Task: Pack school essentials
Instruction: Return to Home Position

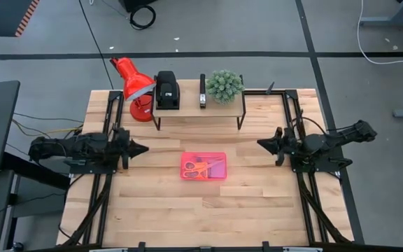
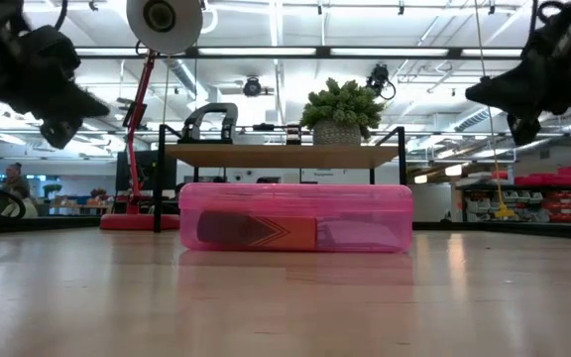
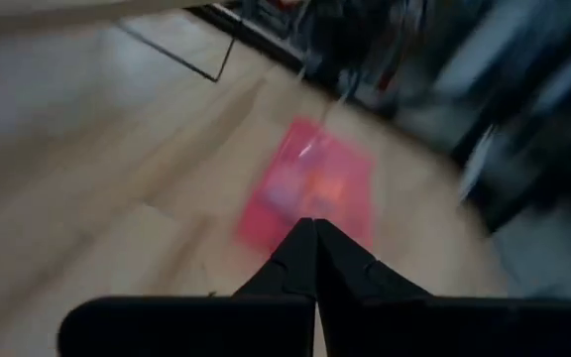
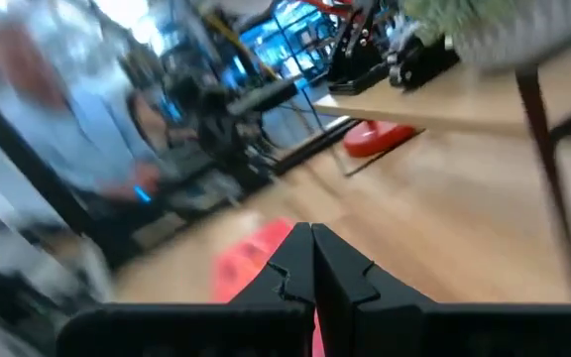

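The translucent pink plastic box [image 1: 203, 166] lies centred on the pale wooden plank surface [image 1: 187, 210], between left gripper [image 1: 143, 148] and right gripper [image 1: 261, 144], both with jaws together; behind is a bright workshop room [image 2: 553, 193].

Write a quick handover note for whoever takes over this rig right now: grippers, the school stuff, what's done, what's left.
Left gripper: shut, empty, raised over the wooden table's left side.
Right gripper: shut, empty, raised over its right side.
Translucent pink plastic supply box: mid-table, lid closed; orange-handled scissors show through it.
Done: packing; no loose essentials outside the box.
Left: return both grippers to home.
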{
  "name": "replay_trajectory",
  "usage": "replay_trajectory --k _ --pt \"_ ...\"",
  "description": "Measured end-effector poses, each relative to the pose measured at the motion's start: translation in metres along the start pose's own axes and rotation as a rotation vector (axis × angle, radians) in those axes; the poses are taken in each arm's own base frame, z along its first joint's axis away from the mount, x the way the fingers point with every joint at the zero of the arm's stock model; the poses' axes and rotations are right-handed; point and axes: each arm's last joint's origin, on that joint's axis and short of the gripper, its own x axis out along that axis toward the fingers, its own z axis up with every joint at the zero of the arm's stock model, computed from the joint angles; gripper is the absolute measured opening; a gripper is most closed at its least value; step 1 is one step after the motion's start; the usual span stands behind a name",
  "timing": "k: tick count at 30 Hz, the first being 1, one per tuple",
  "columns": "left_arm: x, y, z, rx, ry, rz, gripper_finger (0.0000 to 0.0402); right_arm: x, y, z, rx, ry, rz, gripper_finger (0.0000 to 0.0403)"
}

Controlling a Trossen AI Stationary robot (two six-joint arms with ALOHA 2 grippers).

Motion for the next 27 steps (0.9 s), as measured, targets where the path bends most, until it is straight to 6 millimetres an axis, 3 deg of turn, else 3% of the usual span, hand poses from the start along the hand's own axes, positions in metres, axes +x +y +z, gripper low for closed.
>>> replay_trajectory --k 3,9,13,20,27 --pt "0.000 0.004 -0.006 0.228 0.062 0.029 0.0013 0.002 0.000 -0.003 -0.241 0.033 -0.004 0.0006" --pt "-0.001 0.009 -0.006 0.304 0.036 0.157 0.0014 0.006 0.000 -0.011 -0.516 0.120 0.013 0.0006" --pt "0.000 0.004 0.001 0.333 -0.041 0.114 0.0004 0.008 -0.001 -0.015 -0.517 0.156 0.004 0.0006" --pt "-0.003 -0.014 0.020 0.384 -0.217 -0.137 0.0009 0.008 -0.001 -0.016 -0.494 0.165 0.001 0.0006" --pt "0.005 -0.009 0.010 0.358 -0.273 -0.150 0.0006 0.008 -0.001 -0.016 -0.470 0.165 -0.001 0.0006"
